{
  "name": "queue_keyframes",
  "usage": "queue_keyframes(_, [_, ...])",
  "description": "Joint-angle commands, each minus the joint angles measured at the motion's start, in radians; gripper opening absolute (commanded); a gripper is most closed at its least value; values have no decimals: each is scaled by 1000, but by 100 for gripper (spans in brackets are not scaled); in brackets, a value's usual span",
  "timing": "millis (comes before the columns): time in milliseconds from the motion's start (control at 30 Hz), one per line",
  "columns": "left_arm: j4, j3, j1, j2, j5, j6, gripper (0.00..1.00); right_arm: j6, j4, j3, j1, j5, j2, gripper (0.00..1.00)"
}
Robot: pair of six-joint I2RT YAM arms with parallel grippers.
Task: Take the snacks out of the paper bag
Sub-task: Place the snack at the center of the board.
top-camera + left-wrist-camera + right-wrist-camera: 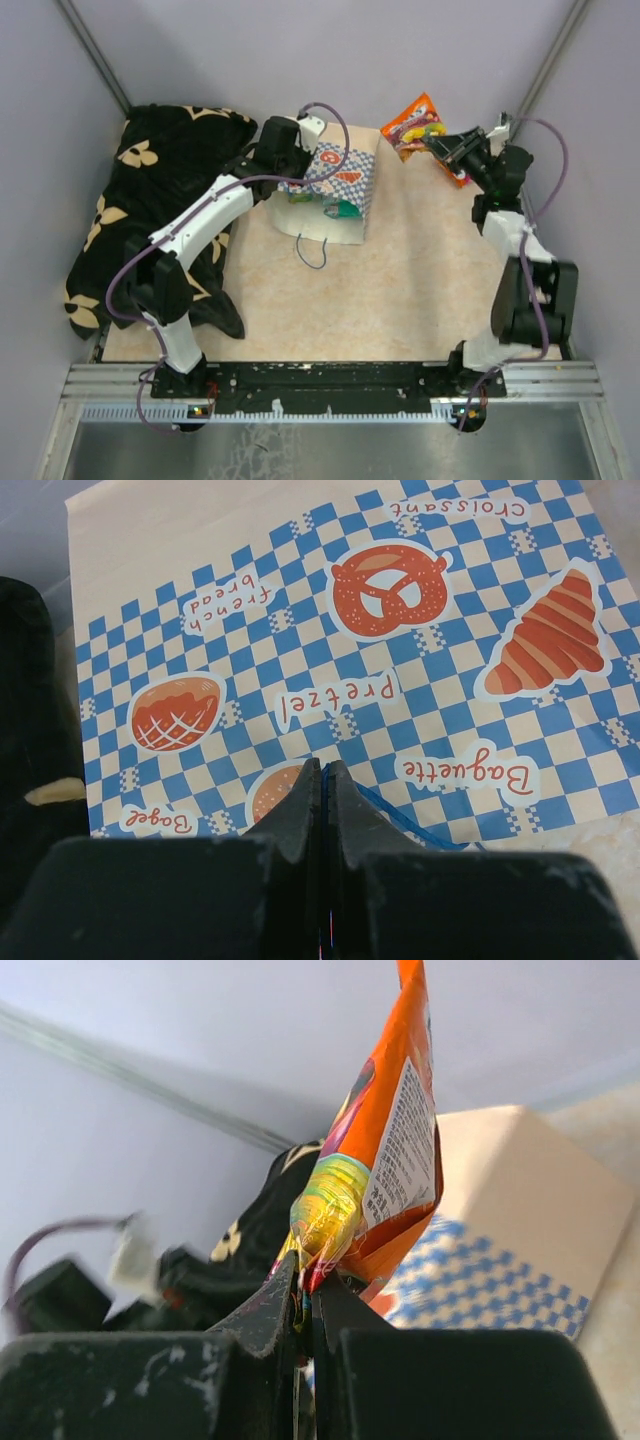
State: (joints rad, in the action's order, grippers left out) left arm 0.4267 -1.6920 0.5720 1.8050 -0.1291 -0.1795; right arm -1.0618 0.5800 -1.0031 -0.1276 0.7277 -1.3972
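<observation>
We find the bag (345,170) lying far-middle on the table (420,290), packets (336,208) in its near mouth, cloth (150,200) to its left, left gripper (322,775) at its left edge, another packet (418,125) far right, pinched in the right gripper (305,1285)

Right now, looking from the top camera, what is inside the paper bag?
At the mouth of the paper bag, teal and green packets poke out. The bag's paper wall covers anything deeper, so any further snacks inside cannot be seen.

The paper bag (330,660) reads "Pretzel", "Baguette", "Croissant", "french bread" and "Bagel" beside bread pictures.
</observation>
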Motion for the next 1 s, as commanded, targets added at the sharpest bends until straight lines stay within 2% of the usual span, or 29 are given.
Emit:
queue_keyframes(0, [-7,18,-9,-3,-4,9,0,-329,564,-22,-24,-34,-363,0])
queue_keyframes(100, [-2,18,-9,9,-2,8,0,-449,770,-47,-25,-61,-590,0])
queue_keyframes(200, [4,13,-9,18,-7,6,0,-450,818,-45,-24,-83,-714,0])
queue_keyframes(367, [9,-7,-9,32,1,14,0,-356,744,27,-24,-151,-734,0])
queue_keyframes(533, [9,-18,-9,49,24,32,0,-301,569,107,-24,-293,-710,0])
queue_keyframes(567, [12,-24,-9,55,28,36,0,-284,529,114,-24,-319,-704,3])
queue_keyframes(633, [21,-39,-9,66,32,40,0,-240,446,112,-24,-356,-688,17])
queue_keyframes(700, [38,-61,-9,80,39,41,0,-188,357,101,-24,-360,-664,48])
queue_keyframes(800, [61,-83,-9,93,36,46,0,-36,126,101,-21,-400,-554,77])
queue_keyframes(867, [63,-84,-9,92,40,50,0,77,-36,110,-13,-475,-442,87])
queue_keyframes(967, [70,-87,-8,92,50,56,0,260,-304,92,8,-624,-250,94])
